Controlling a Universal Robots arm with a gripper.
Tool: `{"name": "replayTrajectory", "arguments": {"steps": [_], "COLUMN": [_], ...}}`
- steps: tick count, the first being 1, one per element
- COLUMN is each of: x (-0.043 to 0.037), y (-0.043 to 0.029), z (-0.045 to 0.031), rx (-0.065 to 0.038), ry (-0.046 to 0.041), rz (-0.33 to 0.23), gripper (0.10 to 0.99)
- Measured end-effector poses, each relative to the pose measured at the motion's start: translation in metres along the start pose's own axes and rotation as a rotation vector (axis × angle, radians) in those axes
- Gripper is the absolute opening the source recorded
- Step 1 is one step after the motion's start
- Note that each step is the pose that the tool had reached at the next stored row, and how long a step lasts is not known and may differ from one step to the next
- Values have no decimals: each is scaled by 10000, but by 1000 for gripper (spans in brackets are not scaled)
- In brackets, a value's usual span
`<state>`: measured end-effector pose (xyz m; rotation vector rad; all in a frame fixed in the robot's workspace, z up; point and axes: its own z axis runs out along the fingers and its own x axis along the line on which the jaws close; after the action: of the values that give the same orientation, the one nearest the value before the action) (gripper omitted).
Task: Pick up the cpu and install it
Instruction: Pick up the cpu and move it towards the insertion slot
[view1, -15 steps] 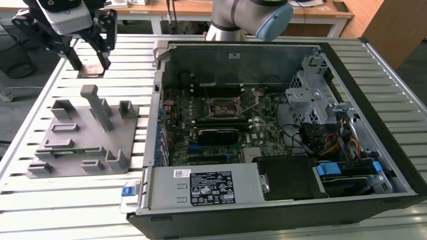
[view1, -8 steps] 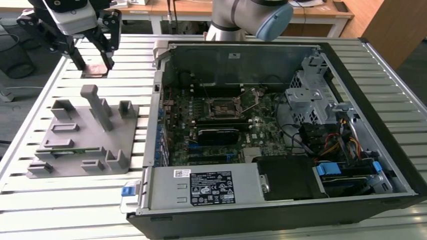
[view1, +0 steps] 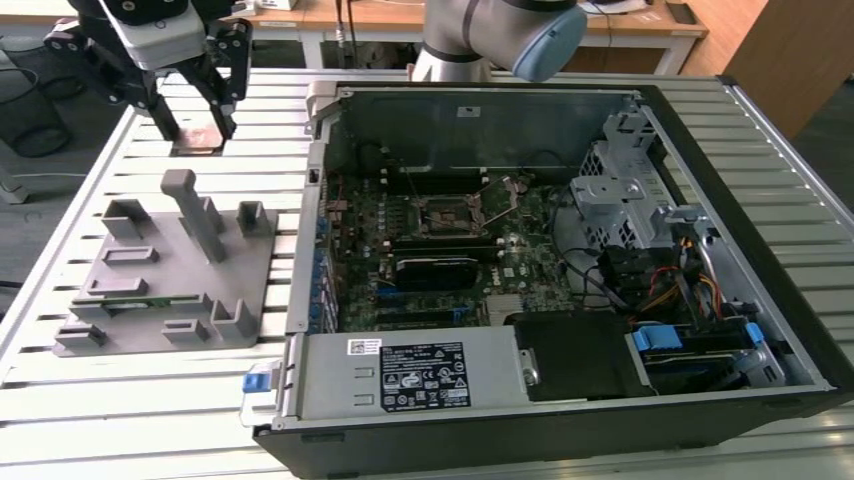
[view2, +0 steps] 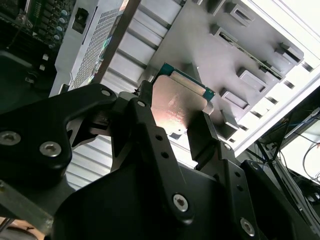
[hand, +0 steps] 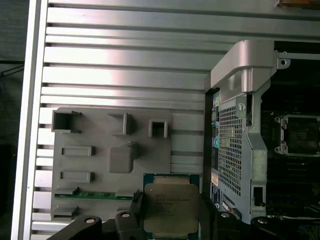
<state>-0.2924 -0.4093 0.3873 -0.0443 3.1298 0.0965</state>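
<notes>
Closest in, my black pincer (view2: 172, 114) is clamped on its load. Beside it, the open black computer case (view1: 601, 430), square socket (view1: 447, 212) (vacant) inside; nearer, the grey plastic fixture (view1: 174, 285); between my fingers (view2: 202, 135), the silver-topped square cpu (hand: 171, 205): lifted, not yet installed.

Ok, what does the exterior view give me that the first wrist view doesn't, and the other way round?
Exterior view's extras: the whole open computer case with its power supply, drive cage and cables, plus the arm.
First wrist view's extras: the cpu seen face-on, metal top and green rim, and the case's perforated outer wall.
Shared: the claw shut on the cpu, the grey fixture, the slatted table and the motherboard socket.
</notes>
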Motion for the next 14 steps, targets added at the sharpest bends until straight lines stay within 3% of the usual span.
{"name": "replayTrajectory", "arguments": {"steps": [14], "x": [-156], "y": [-3], "z": [2], "rx": [-1], "ry": [0], "rz": [0], "gripper": [525]}}
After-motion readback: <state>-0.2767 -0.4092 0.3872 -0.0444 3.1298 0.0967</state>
